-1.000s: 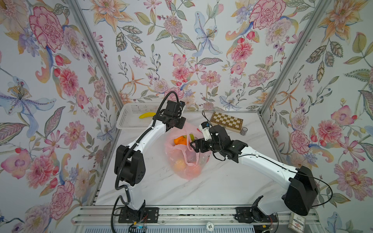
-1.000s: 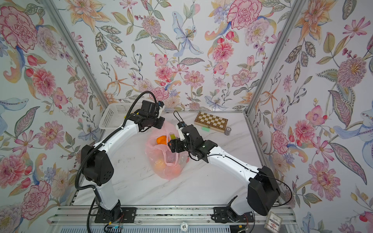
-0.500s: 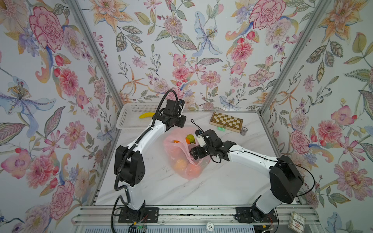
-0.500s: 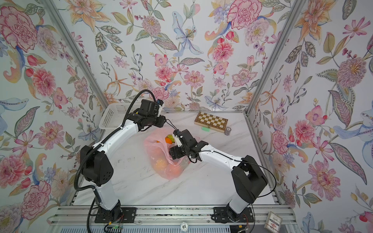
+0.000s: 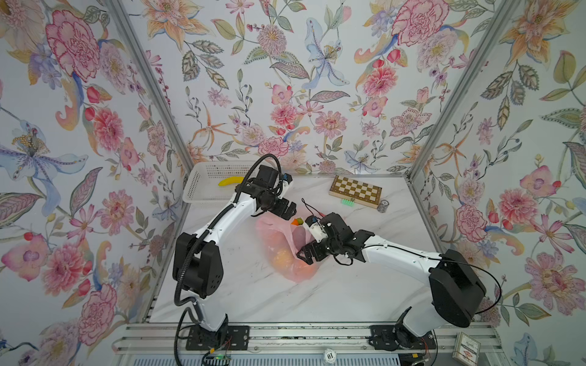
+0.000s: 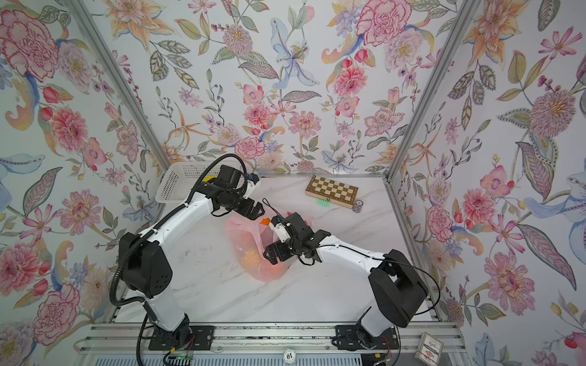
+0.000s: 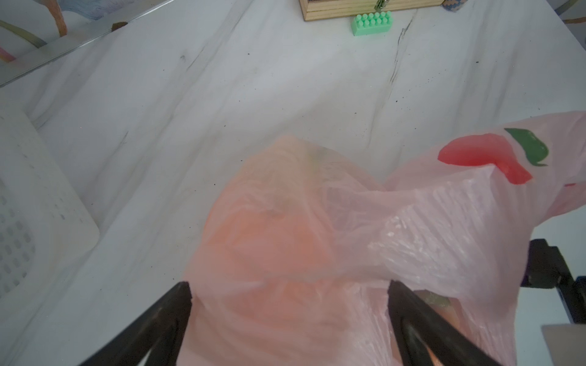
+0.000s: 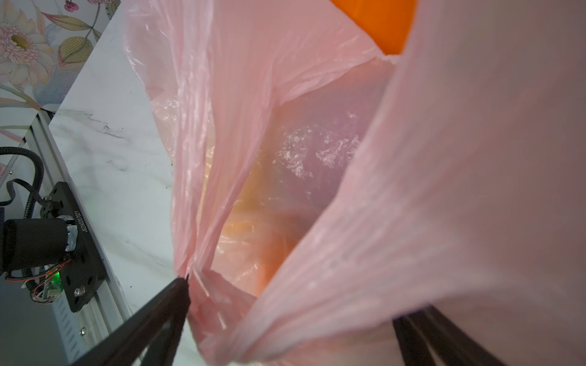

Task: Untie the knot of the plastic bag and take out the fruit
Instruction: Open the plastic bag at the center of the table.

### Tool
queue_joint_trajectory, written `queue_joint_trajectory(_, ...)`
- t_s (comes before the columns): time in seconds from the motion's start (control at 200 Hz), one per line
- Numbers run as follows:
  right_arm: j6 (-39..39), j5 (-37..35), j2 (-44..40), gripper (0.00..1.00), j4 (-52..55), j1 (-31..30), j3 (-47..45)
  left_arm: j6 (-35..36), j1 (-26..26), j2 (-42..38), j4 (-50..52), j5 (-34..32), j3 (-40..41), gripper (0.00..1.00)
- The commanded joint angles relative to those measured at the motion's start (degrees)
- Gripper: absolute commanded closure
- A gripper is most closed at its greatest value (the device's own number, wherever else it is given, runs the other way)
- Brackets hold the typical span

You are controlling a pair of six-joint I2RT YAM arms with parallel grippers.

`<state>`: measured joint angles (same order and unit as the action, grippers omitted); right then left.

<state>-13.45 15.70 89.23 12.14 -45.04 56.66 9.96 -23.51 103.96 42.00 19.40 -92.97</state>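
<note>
The bag (image 5: 285,247) is found at the table's (image 5: 348,285) centre, mouth slack and no knot seen, so untying is judged done. The left gripper (image 5: 288,213) at its 12 o'clock and the right gripper (image 5: 305,256) at 3 o'clock are spread open, empty. The fruit (image 5: 280,258) is seen through the plastic, none judged removed yet.

One thin translucent pink plastic bag (image 5: 269,229) lies at the centre of one white marble-look table (image 5: 333,291). Through its film two blurred orange round fruits (image 5: 280,258) show. One more orange-and-green piece (image 5: 296,221) sits bare at the bag's 12 o'clock end. Any further fruit cannot be counted.

At 10 o'clock is one white perforated plastic basket (image 5: 199,190) holding one curved yellow banana (image 5: 229,181).

At 1 o'clock are one wooden chequered board box (image 5: 355,191), one mint-green studded toy brick (image 5: 348,202) and one small patterned cylinder (image 5: 383,206).

There are two white-and-black robot arms: the left arm (image 5: 222,218) at 7 o'clock and the right arm (image 5: 396,253) at 5 o'clock.
</note>
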Motion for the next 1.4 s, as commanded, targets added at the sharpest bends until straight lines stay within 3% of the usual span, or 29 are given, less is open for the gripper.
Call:
queue_joint_trajectory(0.0,-0.61,0.41,-2.06,0.01,-1.57,-0.44,-1.46,7.40,0.49,3.61,6.17,2.40,-2.42,0.01)
queue_joint_trajectory(0.095,-0.76,0.00,-2.12,0.01,-1.64,-0.42,-1.57,8.93,0.60,5.51,8.26,3.02,-3.97,0.01)
queue_joint_trajectory(0.135,-0.87,0.01,-2.13,0.01,-1.75,-0.43,-1.64,8.81,0.71,5.70,7.95,2.66,-4.04,0.07)
queue_joint_trajectory(0.17,-1.03,0.03,-1.95,0.01,-1.89,-0.46,-1.55,8.46,0.81,5.79,7.40,2.14,-3.99,0.17)
queue_joint_trajectory(0.235,-1.31,0.07,-1.78,0.01,-2.03,-0.62,-1.57,7.17,0.90,5.60,5.94,0.75,-3.97,0.43)
queue_joint_trajectory(0.295,-1.40,0.03,-1.77,0.04,-2.17,-0.83,-1.95,5.70,1.15,5.09,4.35,0.64,-3.88,0.58)
queue_joint_trajectory(0.36,-1.40,0.31,-1.85,0.09,-2.37,-1.23,-2.51,3.10,1.44,4.44,2.19,-0.23,-3.75,0.85)
queue_joint_trajectory(0.435,-1.44,1.59,-1.78,0.19,-2.17,-1.70,-3.04,0.62,1.79,4.29,0.74,-1.24,-4.18,1.00)
queue_joint_trajectory(0.6,-1.51,1.12,-1.50,0.37,-0.81,-3.33,-4.17,-4.82,2.31,4.62,-1.09,-1.24,-6.35,1.00)
queue_joint_trajectory(0.691,-1.81,0.67,-1.03,0.52,-0.49,-3.84,-4.80,-8.62,2.93,4.24,-3.91,-0.52,-6.58,1.00)
queue_joint_trajectory(0.851,-2.59,2.21,-2.00,1.00,0.90,-5.41,-5.31,-13.27,3.64,5.12,-7.46,-5.65,-8.45,1.00)
queue_joint_trajectory(1.001,-5.39,2.23,-5.86,1.00,2.26,-11.52,-6.52,-15.38,4.29,7.89,-8.64,-11.05,-12.50,1.00)
queue_joint_trajectory(1.236,-13.19,8.29,-2.97,1.00,-6.25,-21.47,-11.97,-18.34,4.71,12.12,-9.20,-10.78,-20.36,1.00)
queue_joint_trajectory(1.311,-14.00,8.06,-0.55,0.90,-6.53,-21.87,-11.91,-18.56,4.76,12.66,-9.37,-9.55,-20.89,1.00)
queue_joint_trajectory(1.396,-13.81,5.09,-1.11,0.62,-4.94,-21.92,-10.27,-18.57,4.76,12.19,-9.48,-8.65,-19.41,1.00)
